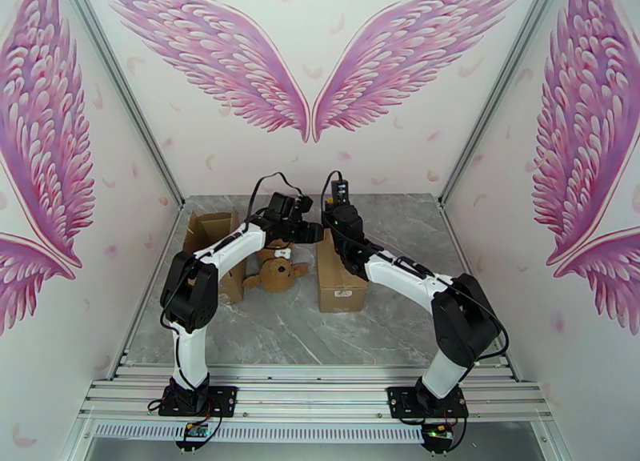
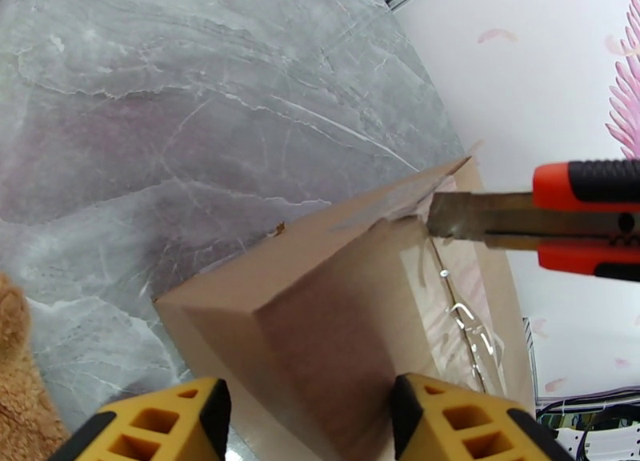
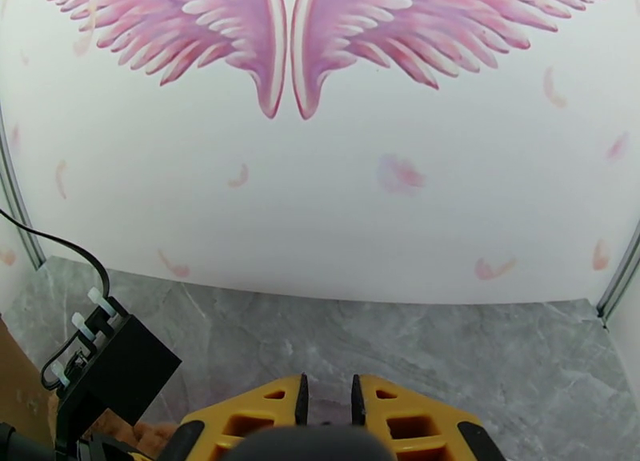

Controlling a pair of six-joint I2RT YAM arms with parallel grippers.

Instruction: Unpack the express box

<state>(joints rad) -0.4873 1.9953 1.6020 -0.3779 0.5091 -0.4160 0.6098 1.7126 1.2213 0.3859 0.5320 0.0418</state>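
Note:
The sealed express box (image 1: pixel 342 282) stands mid-table, and its brown corner (image 2: pixel 320 326) fills the space between my left gripper's yellow fingers (image 2: pixel 172 422). My left gripper (image 2: pixel 312 410) (image 1: pixel 314 232) is closed across the box's top end. A red and black utility knife (image 2: pixel 588 218) comes in from the right, and its blade (image 2: pixel 472 214) rests at the clear tape on the box's top seam. My right gripper (image 1: pixel 334 216) (image 3: pixel 328 398) hovers over the box's far end, shut on the knife's dark handle (image 3: pixel 312 446).
A second cardboard box (image 1: pixel 210 242) stands open at the left. A brown teddy bear (image 1: pixel 277 272) (image 2: pixel 14 374) lies between the two boxes. The left wrist's black camera module (image 3: pixel 120 366) sits close to my right gripper. Bare marble table (image 1: pixel 280 334) stretches in front.

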